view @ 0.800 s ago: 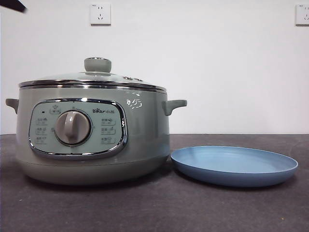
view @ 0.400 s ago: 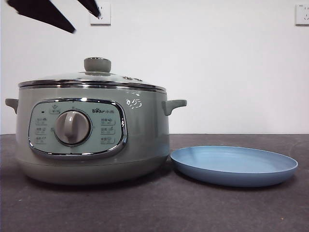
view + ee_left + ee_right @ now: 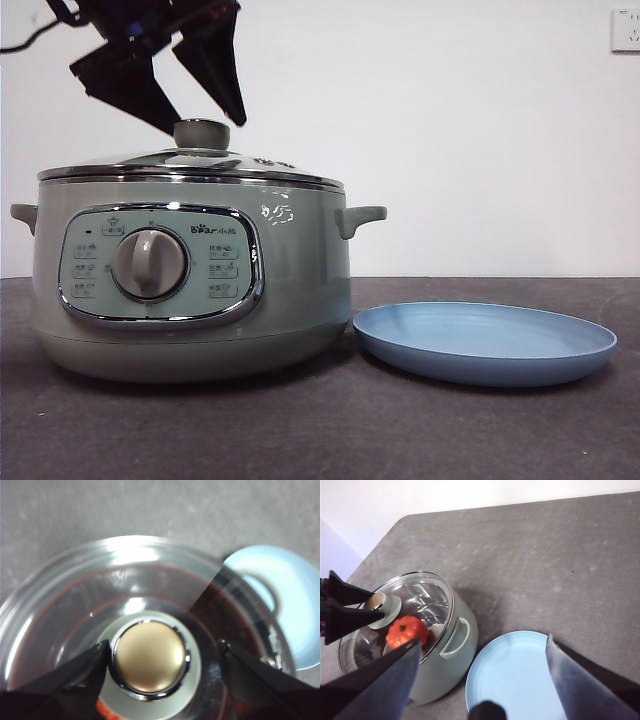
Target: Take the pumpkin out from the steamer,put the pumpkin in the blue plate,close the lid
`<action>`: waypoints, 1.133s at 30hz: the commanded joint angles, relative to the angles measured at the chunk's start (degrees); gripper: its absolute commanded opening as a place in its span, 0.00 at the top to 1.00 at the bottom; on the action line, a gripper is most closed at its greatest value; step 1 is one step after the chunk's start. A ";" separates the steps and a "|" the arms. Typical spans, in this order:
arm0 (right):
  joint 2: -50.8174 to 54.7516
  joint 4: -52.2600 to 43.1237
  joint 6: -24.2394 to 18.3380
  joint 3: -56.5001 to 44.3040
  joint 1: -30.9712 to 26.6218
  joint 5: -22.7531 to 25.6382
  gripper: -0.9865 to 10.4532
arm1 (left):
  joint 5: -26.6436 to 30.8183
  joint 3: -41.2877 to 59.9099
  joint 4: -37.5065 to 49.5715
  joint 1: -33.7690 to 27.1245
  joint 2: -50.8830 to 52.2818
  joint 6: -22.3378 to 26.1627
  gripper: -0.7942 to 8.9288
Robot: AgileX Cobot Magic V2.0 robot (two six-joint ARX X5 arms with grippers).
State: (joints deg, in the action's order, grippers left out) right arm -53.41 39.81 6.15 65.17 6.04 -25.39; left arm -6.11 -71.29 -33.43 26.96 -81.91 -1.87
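Note:
The sage-green steamer (image 3: 190, 290) stands at the left with its glass lid (image 3: 190, 165) on. Through the glass, the right wrist view shows the orange pumpkin (image 3: 407, 631) inside. My left gripper (image 3: 210, 128) has come in from the upper left and is open, its jaws either side of the lid's knob (image 3: 150, 656) with small gaps. The blue plate (image 3: 485, 340) lies bare to the right of the steamer. High above the plate (image 3: 515, 675), my right gripper (image 3: 482, 641) hangs open and holds nothing.
The dark grey table (image 3: 320, 440) stretches in front of the pot and plate. A white wall with a socket (image 3: 626, 30) stands behind. The steamer's side handle (image 3: 360, 218) sticks out toward the plate.
The left gripper came down from the top left corner to the lid's knob. The steamer, lid and plate have not moved.

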 commanded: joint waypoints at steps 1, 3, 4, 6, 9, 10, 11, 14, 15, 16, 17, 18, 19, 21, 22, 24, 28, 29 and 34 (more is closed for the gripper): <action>-0.13 -0.22 -0.07 0.04 0.15 -0.11 0.55 | 0.15 -0.11 -0.33 0.20 -0.66 1.53 0.54; -0.13 -0.20 -0.04 0.04 0.15 -0.09 0.55 | 0.31 -0.11 -0.55 0.22 -0.76 1.86 0.54; -0.13 -0.22 -0.07 0.04 0.15 -0.09 0.55 | 0.31 -0.11 -0.57 0.22 -0.85 1.95 0.54; -0.13 -0.22 -0.07 0.04 0.15 -0.09 0.55 | 0.44 -0.11 -0.59 0.22 -0.85 1.97 0.55; -0.13 -0.20 -0.07 0.04 0.15 -0.09 0.55 | 0.52 -0.11 -0.72 0.35 -0.85 2.36 0.63; -0.13 -0.20 -0.07 0.04 0.15 -0.11 0.55 | 0.48 -0.11 -0.74 0.42 -0.85 2.86 0.69; -0.13 -0.15 -0.07 0.04 0.15 -0.09 0.55 | 0.50 -0.11 -0.72 0.46 -0.85 3.65 0.75; -0.13 0.20 -0.07 0.04 0.15 -0.09 0.55 | 0.52 -0.11 -0.39 0.48 -0.85 5.14 0.94; -0.13 0.37 -0.07 0.04 0.15 -0.09 0.55 | 0.52 -0.11 -0.28 0.48 -0.85 5.14 0.93; -0.13 0.63 -0.07 0.04 0.13 -0.04 0.55 | 0.55 -0.11 -0.24 0.48 -0.85 5.14 0.93; -0.13 0.70 -0.07 0.04 0.13 -0.02 0.55 | 0.52 -0.11 -0.04 0.48 -0.85 5.11 0.93; -0.13 0.66 -0.07 0.04 0.13 0.00 0.55 | 0.55 -0.11 0.15 0.48 -0.83 5.11 0.93; -0.13 0.68 -0.07 0.04 0.13 0.00 0.55 | 0.55 -0.11 0.39 0.48 -0.83 5.11 0.93; -0.13 0.81 -0.04 0.04 0.13 0.00 0.55 | 0.57 -0.13 1.01 0.48 -0.70 5.11 0.93; -0.13 0.81 -0.02 0.04 0.13 0.00 0.55 | 0.61 -0.13 1.44 0.48 -0.59 5.09 0.93; -0.13 0.81 -0.02 0.04 0.13 -0.02 0.55 | 1.29 -0.15 1.88 0.48 0.07 5.09 0.93; -0.20 0.61 -0.02 0.04 0.13 -0.24 0.56 | 3.82 -1.42 1.46 0.46 2.16 5.11 0.93; -0.28 0.48 -0.04 0.04 0.15 -0.44 0.56 | 4.74 -2.03 0.92 0.46 2.86 5.11 0.93; -1.27 -1.31 -0.07 0.04 1.31 -5.03 0.56 | 6.84 -5.05 -0.26 0.46 7.26 5.14 0.93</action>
State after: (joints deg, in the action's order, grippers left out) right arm -54.33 39.27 6.15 65.17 6.94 -29.67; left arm 0.62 -74.50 -36.18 27.46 -76.69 2.57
